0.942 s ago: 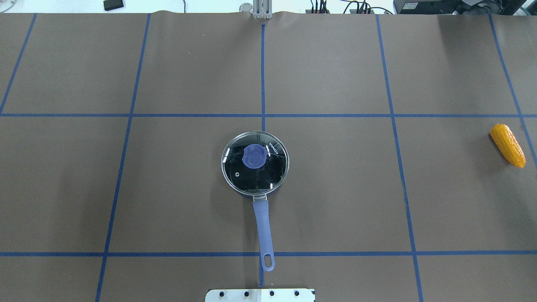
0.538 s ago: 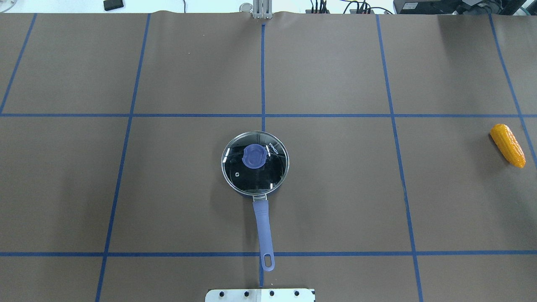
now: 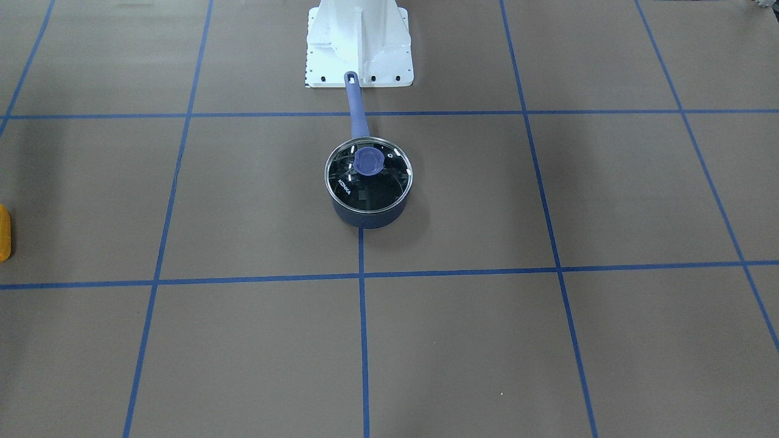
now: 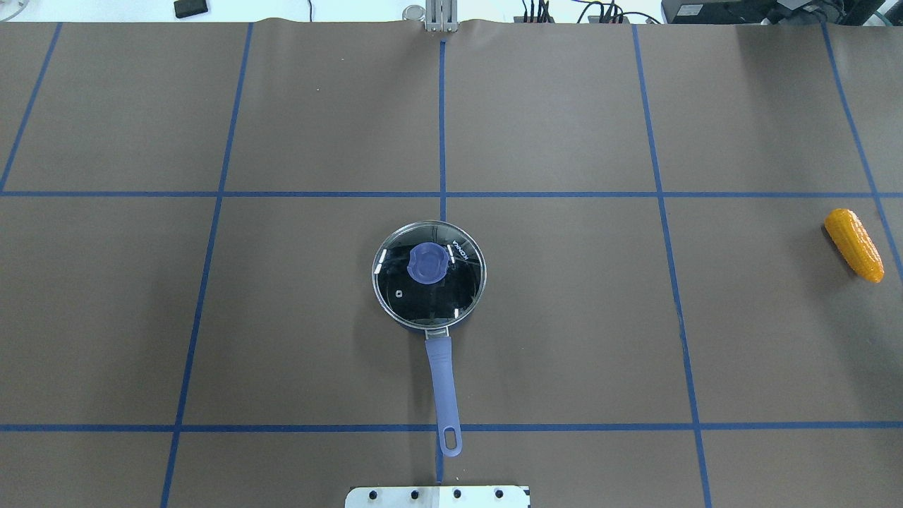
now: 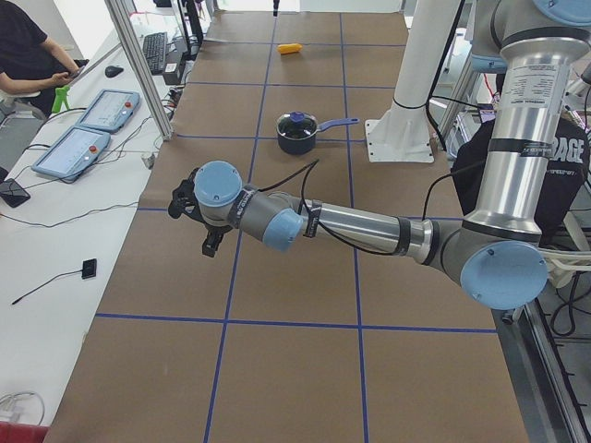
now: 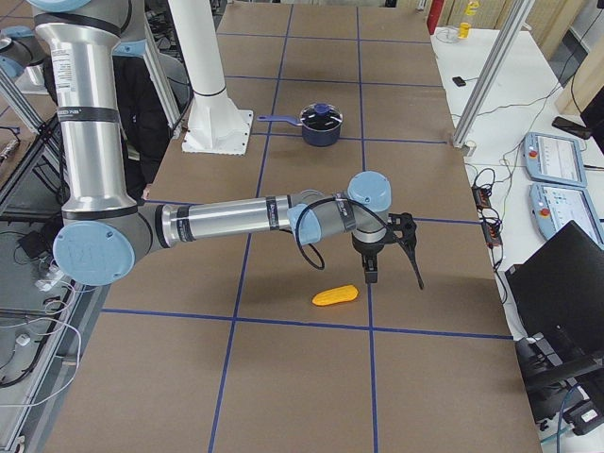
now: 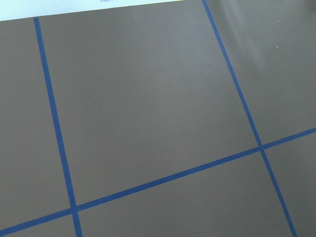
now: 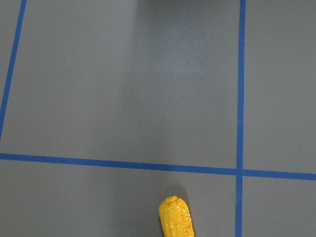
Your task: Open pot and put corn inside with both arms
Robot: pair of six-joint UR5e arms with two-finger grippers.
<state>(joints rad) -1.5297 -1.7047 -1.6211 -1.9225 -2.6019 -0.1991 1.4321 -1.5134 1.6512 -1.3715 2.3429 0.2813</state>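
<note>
The counter (image 4: 564, 317) is wearing a brown mat that blue tape lines (image 4: 442, 194) are dividing into large rectangles. A blue saucepan (image 3: 368, 216) is sitting near the centre, on the middle tape line. Its glass lid (image 4: 423, 300) with a blue knob (image 4: 427, 262) is resting closed on the rim, and its long handle (image 4: 443, 381) is pointing toward the robot's white mounting base (image 3: 359, 42).

The corn (image 4: 853, 245) is lying flat on the mat near the counter's end on the robot's right, well apart from the saucepan.

The right arm (image 6: 236, 222) is reaching out low over the counter (image 6: 392, 264), and the right hand is hanging near the corn without touching it. The left arm (image 5: 369, 226) is stretching toward the opposite end, with the left hand (image 5: 199, 221) over bare mat. Only the side views are showing either hand, so I cannot tell how far each is open.

A white bench is running along the counter's far side and carrying control pendants (image 6: 557, 156) and a keyboard (image 5: 152, 51). A person in black (image 5: 28, 55) is sitting at the bench.
</note>
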